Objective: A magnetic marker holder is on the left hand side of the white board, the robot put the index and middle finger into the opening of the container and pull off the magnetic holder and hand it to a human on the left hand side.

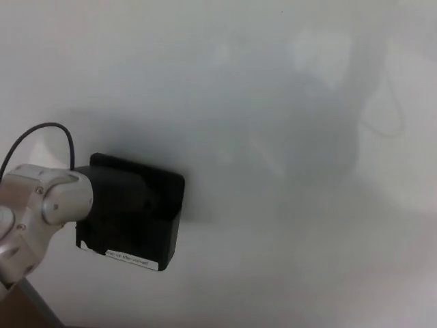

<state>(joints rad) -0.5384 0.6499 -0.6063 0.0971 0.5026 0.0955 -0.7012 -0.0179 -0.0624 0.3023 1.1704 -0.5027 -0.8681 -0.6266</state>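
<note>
One robot arm shows in the head view, entering from the lower left: the left arm, with a silver wrist joint point(58, 201) and a thin black cable point(41, 133) looping up over it. Its black left hand point(126, 198) reaches into the open top of the magnetic marker holder point(147, 229), a black box-shaped container that sits against the whiteboard point(273, 82) in the lower left part of the picture. The holder appears tilted, its right end lower than its left, and a narrow white label point(126, 259) with small, unreadable print runs along its lower front edge.

Black hand and black holder merge in the dim, soft picture, so I cannot tell how many fingers are inside the opening, or whether they are spread, pressed together, or hooked over the wall of the container. The hand is at least in contact with the holder at its opening.

Whether the holder's back face is flat on the board or lifted away cannot be told from this angle. Grey, blurred shadows spread over the whiteboard to the right of the holder and up toward the top right.
</note>
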